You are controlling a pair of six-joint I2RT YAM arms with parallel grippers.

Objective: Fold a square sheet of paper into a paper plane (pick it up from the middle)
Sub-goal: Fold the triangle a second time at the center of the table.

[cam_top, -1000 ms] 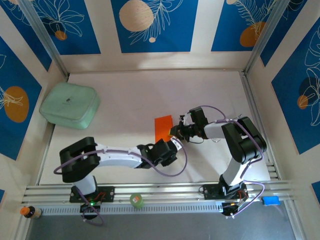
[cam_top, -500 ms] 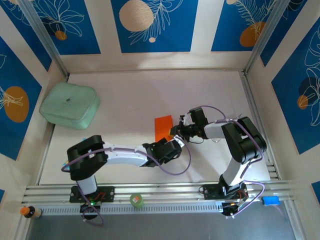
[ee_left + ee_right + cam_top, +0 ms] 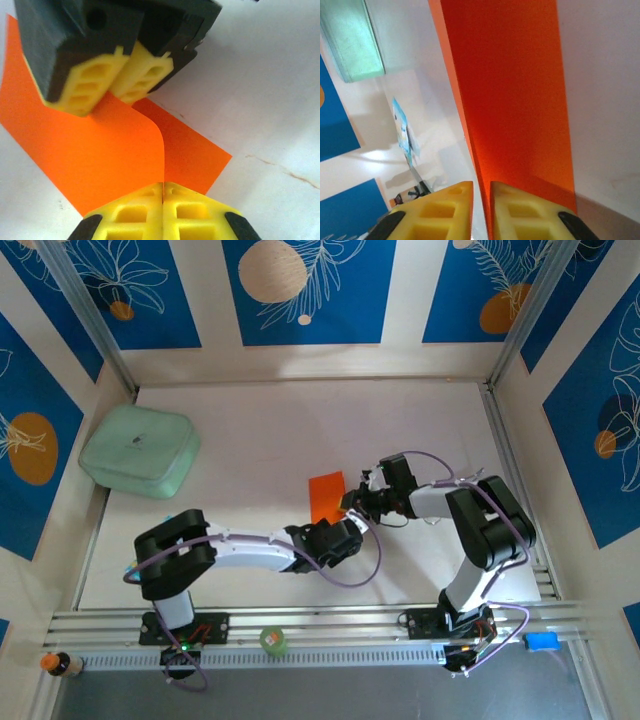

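Observation:
The square sheet of paper (image 3: 325,495) is bright orange and lies mid-table, folded over with its upper layer curling up. In the left wrist view the paper (image 3: 100,150) runs up between my left gripper (image 3: 163,186), whose yellow fingertips are shut on its raised edge. My left gripper (image 3: 345,523) sits at the sheet's near right corner. My right gripper (image 3: 350,503) reaches in from the right. Its jaws (image 3: 481,192) stand a narrow gap apart, with the paper (image 3: 520,100) edge running into that gap. Its fingers (image 3: 120,80) are at the sheet's right edge.
A pale green cushion-like pad (image 3: 138,452) lies at the far left. A small green round object (image 3: 273,641) and a small bottle (image 3: 60,664) sit on the front rail, a blue item (image 3: 541,641) at its right end. Walls enclose the table.
The left arm's shoulder and elbow have swung right, bringing its gripper in closer at the paper's near right corner. The paper and the right arm have hardly moved.

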